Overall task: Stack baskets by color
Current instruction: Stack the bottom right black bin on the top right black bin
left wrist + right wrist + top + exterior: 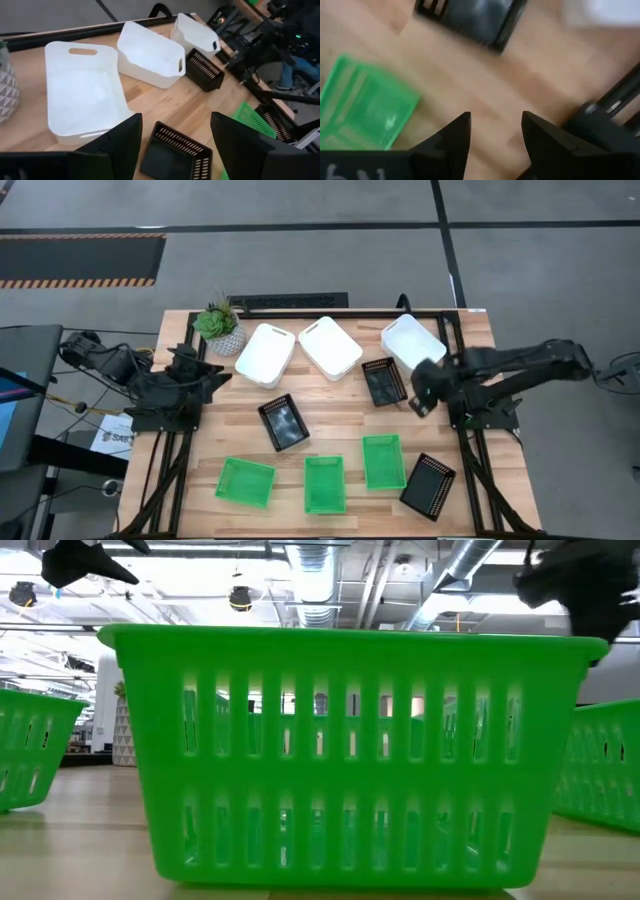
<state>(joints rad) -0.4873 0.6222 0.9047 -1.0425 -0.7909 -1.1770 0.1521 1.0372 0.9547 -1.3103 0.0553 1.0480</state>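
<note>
Lying just beside right claw point(421, 392): black basket point(384, 381).

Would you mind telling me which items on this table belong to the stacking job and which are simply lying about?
Belongs to the job:
- three white plastic baskets
- three bright green plastic baskets
- three black perforated plastic baskets

Lying about:
- small potted green plant
- printed paper sheet beside the table

Three white baskets point(328, 347) are lying unstacked toward 12 o'clock, three green baskets point(323, 482) toward 6 o'clock, and black baskets point(283, 422) are sitting scattered between.
</note>
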